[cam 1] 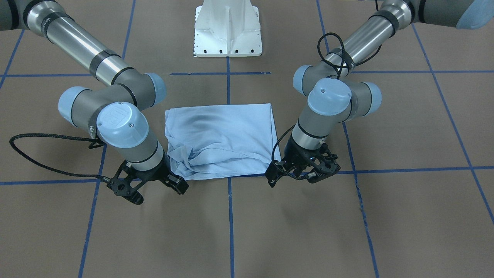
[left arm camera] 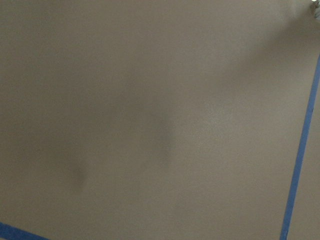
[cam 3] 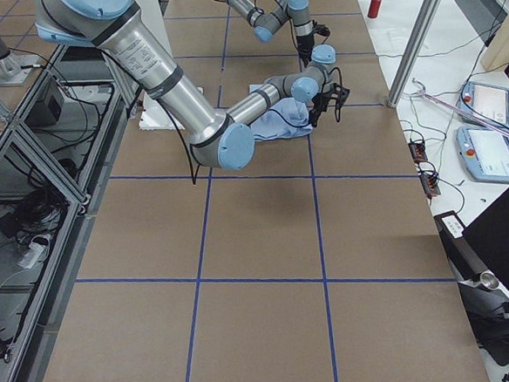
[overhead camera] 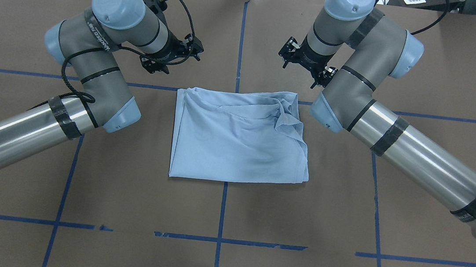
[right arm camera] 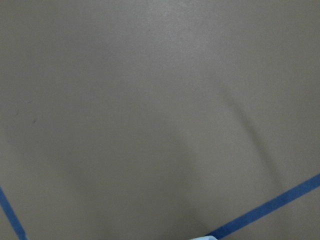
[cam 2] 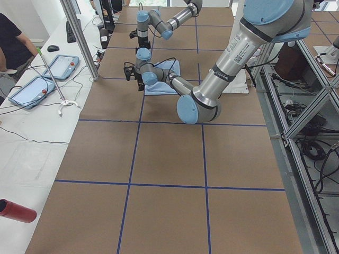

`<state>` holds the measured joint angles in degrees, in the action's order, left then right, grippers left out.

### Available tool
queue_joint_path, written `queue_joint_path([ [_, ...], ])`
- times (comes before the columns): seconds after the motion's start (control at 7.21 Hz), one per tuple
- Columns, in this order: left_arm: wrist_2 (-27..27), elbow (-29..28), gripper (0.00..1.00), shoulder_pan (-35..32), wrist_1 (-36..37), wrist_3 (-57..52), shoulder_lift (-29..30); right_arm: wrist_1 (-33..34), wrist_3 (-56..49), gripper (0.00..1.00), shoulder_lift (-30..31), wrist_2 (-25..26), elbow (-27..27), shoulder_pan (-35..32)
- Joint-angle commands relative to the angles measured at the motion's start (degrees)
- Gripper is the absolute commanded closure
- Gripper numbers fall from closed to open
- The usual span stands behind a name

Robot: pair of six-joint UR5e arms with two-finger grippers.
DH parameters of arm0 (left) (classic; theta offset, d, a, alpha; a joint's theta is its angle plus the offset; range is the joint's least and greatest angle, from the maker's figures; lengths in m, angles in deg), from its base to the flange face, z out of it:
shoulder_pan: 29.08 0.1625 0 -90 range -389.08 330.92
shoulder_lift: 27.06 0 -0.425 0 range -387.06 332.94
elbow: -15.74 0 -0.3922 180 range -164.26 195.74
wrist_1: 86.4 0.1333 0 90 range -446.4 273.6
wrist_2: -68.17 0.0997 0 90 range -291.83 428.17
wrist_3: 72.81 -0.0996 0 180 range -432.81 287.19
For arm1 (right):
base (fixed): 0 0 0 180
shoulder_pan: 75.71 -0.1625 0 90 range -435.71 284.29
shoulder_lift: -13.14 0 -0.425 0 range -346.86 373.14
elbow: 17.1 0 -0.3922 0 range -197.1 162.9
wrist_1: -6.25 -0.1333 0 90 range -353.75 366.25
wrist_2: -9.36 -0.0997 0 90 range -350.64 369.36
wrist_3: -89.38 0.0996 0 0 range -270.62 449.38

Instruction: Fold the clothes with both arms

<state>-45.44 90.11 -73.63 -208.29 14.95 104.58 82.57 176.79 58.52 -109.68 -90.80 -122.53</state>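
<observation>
Fingers of the left gripper (overhead camera: 174, 56) stood spread wide and empty over the bare brown table (overhead camera: 20, 17), just past the far-left corner of the T-shirt (overhead camera: 236, 146). That light blue garment lay folded between the arms, long axis running left to right, rumpled edge on the far side. The right gripper (overhead camera: 306, 63), likewise wide and empty, hung off the far-right corner; neither looked nearer.

The white base (cam 1: 227, 34) is cut off at 12 o'clock in the front view. The left arm (cam 1: 359, 34) runs off the edge at 1 o'clock, and the right arm (cam 1: 77, 42) at 11 o'clock. The T-shirt (cam 1: 224, 135) is folded, so its under layers are hidden. Its 7 o'clock corner hides behind the right gripper (cam 1: 152, 187). In the left side view, a person (cam 2: 13, 42) is cut off at 9 o'clock.
</observation>
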Motion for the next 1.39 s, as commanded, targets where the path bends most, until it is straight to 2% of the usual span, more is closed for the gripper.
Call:
queue_joint_path([
  [0.0, -3.7, 9.3, 0.00, -1.6, 0.5, -4.1, -7.3, 9.9, -2.6, 0.00, 1.2, 0.1, -9.0, 2.9],
  [0.14, -5.4, 12.6, 0.00, -1.9, 2.9, -4.4, -9.0, 15.6, -6.3, 0.00, 1.2, 3.9, -11.4, 7.0],
  [0.28, -5.3, 14.0, 0.00, -1.9, 6.2, -4.4, -9.0, 16.7, -7.8, 0.00, 1.2, 9.4, -11.4, 11.4],
  [0.55, -5.5, 14.0, 0.00, -1.9, 6.5, -4.5, -8.9, 18.9, -13.1, 0.00, 1.1, 13.6, -10.5, 14.1],
  [0.83, -5.7, 13.8, 0.00, -1.9, 6.2, -4.4, -8.8, 19.0, -21.2, 0.00, 1.1, 14.7, -8.1, 11.6],
  [1.25, -5.6, 13.5, 0.00, -1.7, 5.7, -4.4, -8.7, 18.4, -25.5, 0.00, 1.1, 15.2, -3.7, 9.5],
])
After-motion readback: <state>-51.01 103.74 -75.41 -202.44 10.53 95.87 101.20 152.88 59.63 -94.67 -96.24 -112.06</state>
